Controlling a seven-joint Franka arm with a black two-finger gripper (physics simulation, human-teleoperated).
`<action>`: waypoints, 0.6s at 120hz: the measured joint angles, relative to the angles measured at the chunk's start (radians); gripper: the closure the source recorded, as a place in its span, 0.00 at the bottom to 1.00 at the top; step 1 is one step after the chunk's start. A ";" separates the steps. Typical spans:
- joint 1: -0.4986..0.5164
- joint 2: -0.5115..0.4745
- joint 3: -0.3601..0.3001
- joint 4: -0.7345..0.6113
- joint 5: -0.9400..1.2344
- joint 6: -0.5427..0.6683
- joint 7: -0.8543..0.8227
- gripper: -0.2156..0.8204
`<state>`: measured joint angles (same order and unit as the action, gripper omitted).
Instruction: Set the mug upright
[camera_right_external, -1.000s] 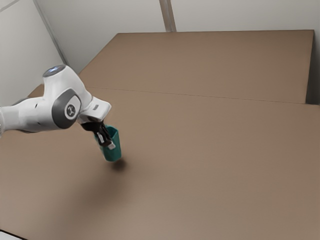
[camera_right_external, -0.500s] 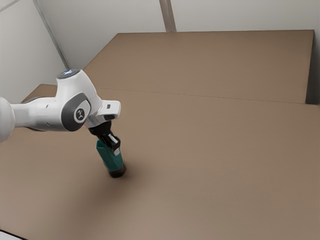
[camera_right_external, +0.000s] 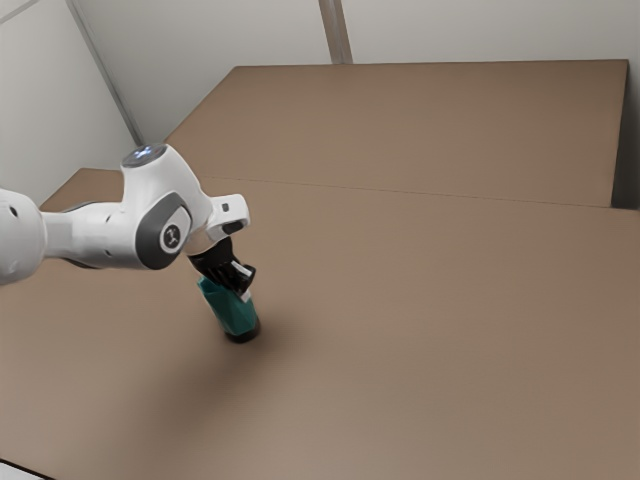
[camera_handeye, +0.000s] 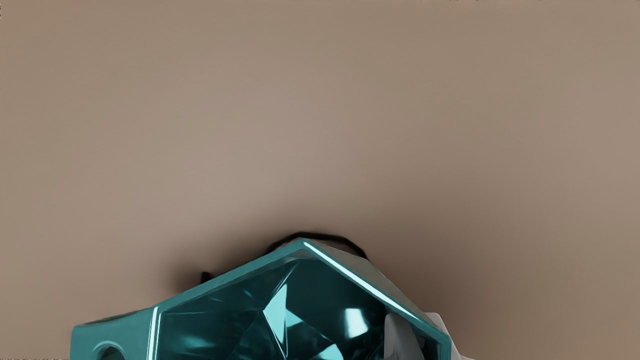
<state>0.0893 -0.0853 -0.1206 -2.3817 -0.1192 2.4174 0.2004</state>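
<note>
Mug: the teal mug (camera_right_external: 230, 308) leans in the hand above the exterior view's near stretch of table, not upright; its mouth tips toward the exterior view's left and its foot toward the right. I cannot tell whether the foot touches down.
Mug's make: hard and glossy, cut in flat facets rather than round, with an angular rim (camera_handeye: 225, 277) that catches a bright white streak along one side.
Inside of the mug: deep teal, shiny, broken into sharp triangles of pale reflection.
Handle: a flat-faced teal piece (camera_handeye: 132, 335) juts from the rim, a rounded hole partly seen in it.
Foot: a dark, nearly black base (camera_right_external: 242, 337) below the teal body.
Table: a broad, smooth, matte brown top (camera_right_external: 450, 300) with one thin seam across it and a soft shadow around the mug.
Room: plain pale grey walls (camera_right_external: 240, 35), with a brown upright strip (camera_right_external: 336, 30) behind the table.
Arm: white rounded shells with dark grey bands (camera_right_external: 160, 205), reaching in from the exterior view's left, humped at the wrist, then slanting down toward the right.
Gripper: black with pale tips (camera_right_external: 244, 293), angled down at the mug's upper part.
Jaws: clenched on the mug's wall, one finger (camera_handeye: 401, 340) inside the mouth, the other finger (camera_handeye: 440, 321) outside it.
</note>
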 joint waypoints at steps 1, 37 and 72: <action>0.000 0.001 0.000 0.000 0.000 0.001 -0.003 0.97; -0.008 0.037 0.000 0.024 0.000 0.003 -0.075 0.97; -0.011 0.051 -0.001 0.060 -0.007 -0.015 -0.109 0.71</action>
<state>0.0787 -0.0340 -0.1212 -2.3215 -0.1259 2.4026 0.0910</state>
